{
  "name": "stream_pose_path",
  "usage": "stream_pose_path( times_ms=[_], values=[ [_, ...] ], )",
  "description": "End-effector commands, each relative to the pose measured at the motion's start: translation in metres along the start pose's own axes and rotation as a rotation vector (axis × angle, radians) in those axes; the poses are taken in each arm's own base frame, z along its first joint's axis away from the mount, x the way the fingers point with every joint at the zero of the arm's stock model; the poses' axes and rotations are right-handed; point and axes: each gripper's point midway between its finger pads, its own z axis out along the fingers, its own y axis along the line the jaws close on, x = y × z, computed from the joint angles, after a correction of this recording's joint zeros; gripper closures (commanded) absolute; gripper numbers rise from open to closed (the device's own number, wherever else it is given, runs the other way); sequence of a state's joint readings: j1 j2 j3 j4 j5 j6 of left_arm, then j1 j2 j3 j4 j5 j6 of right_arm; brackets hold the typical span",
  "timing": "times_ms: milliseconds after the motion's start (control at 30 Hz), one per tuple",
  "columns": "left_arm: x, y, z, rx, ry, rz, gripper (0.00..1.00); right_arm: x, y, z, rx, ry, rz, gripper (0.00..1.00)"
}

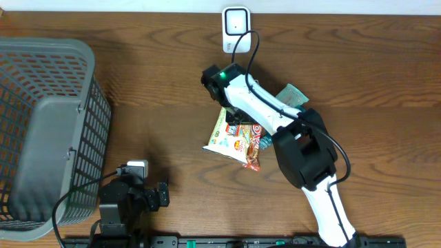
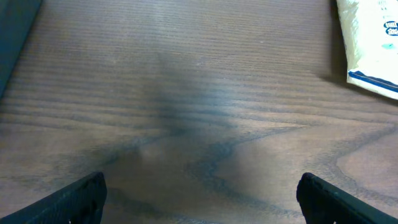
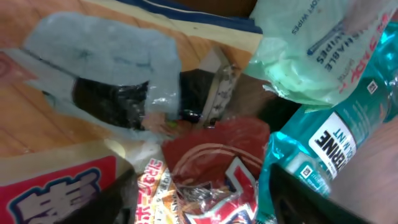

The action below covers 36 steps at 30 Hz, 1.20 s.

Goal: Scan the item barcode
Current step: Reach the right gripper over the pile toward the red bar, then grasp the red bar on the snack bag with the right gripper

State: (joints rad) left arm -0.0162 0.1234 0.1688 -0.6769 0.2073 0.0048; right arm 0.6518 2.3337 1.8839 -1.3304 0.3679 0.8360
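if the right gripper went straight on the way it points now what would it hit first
Most likely the red snack packet, directly ahead of the right gripper in its wrist view. The teal packet sits just beside that line. Depth is unclear.

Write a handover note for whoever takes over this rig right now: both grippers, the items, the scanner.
Left gripper: open, empty, low over bare table beside the basket.
Right gripper: down in the snack pile, fingers either side of the red packet; a firm grip cannot be confirmed.
Scanner: at the table's far edge, beyond the pile.
Done: reach into the pile.
Left: secure one packet, lift it, show its barcode to the scanner.
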Motion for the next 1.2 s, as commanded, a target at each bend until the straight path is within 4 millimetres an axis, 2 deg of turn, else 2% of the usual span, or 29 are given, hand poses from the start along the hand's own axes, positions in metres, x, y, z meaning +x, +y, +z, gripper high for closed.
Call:
stream_pose_path(
  times_ms=[0,167,233,400,467,633,733,867,933,1067,1167],
  values=[
    [0.005,0.0,0.001,0.0,0.016,0.008,0.02,0.017,-0.011,0.023,0.084,0.039,0.065,0.5],
    [0.005,0.0,0.001,0.0,0.016,0.008,0.02,0.019,-0.013,0.024,0.092,0.043,0.089,0.61],
    [0.005,0.0,0.001,0.0,0.016,0.008,0.02,0.019,-0.013,0.024,0.092,0.043,0.089,0.69],
    [0.005,0.0,0.001,0.0,0.016,0.008,0.02,0.019,-0.014,0.022,0.093,0.048,0.05,0.99],
    [0.005,0.0,0.001,0.0,0.016,0.008,0.02,0.017,-0.016,0.015,0.094,0.053,0.015,0.99],
    [0.005,0.0,0.001,0.001,0.016,0.008,0.02,0.006,-0.026,-0.025,0.066,0.054,-0.031,0.99],
    [0.005,0.0,0.001,0.0,0.016,0.008,0.02,0.004,-0.009,-0.057,-0.114,0.08,-0.188,0.99],
    [0.005,0.0,0.001,0.0,0.016,0.008,0.02,0.021,0.033,-0.103,-0.526,0.13,-0.524,0.99],
    [0.005,0.0,0.001,0.0,0.016,0.008,0.02,0.033,0.044,-0.119,-0.697,0.148,-0.677,0.99],
    [0.005,0.0,0.001,0.0,0.016,0.008,0.02,0.053,0.053,-0.143,-0.993,0.164,-0.904,0.99],
    [0.005,0.0,0.001,0.0,0.016,0.008,0.02,0.058,0.054,-0.148,-1.12,0.135,-1.005,0.99]
  ],
)
